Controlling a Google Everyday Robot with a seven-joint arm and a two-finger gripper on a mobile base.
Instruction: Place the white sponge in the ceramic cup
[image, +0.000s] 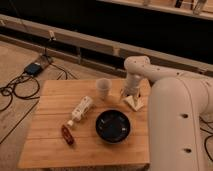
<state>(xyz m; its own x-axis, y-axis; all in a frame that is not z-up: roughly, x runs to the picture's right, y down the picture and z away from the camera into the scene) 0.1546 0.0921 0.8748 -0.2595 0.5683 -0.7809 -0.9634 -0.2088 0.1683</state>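
The gripper is seen low over the far right part of the wooden table, at the end of the white arm reaching in from the right. The white sponge is found directly under the gripper, lying on the table, touching or nearly touching the tool; which one cannot be told. The tool is set part open, and nothing is gripped.

Task progress: early. The sponge is not lifted and not in the cup. The ceramic cup is seen upright, near the gripper on its picture-left side, apart from the sponge; nothing is seen sticking out of it. The grasp is judged to be the step in hand. Left to do: sponge secured, raised, carried the short way across to the cup, released inside.

Other items: a white bottle is laid on its side, further picture-left of the gripper and nearer the camera. A black bowl is set nearer the camera than the gripper, well apart from the sponge. A small reddish-brown object is laid beyond the bottle, farthest from the tool.

Surface: light wood planks, flat. Room: beige floor, dark cables and a small blue box on it far picture-left of the tool; a dark wall with a pale rail is seen behind.
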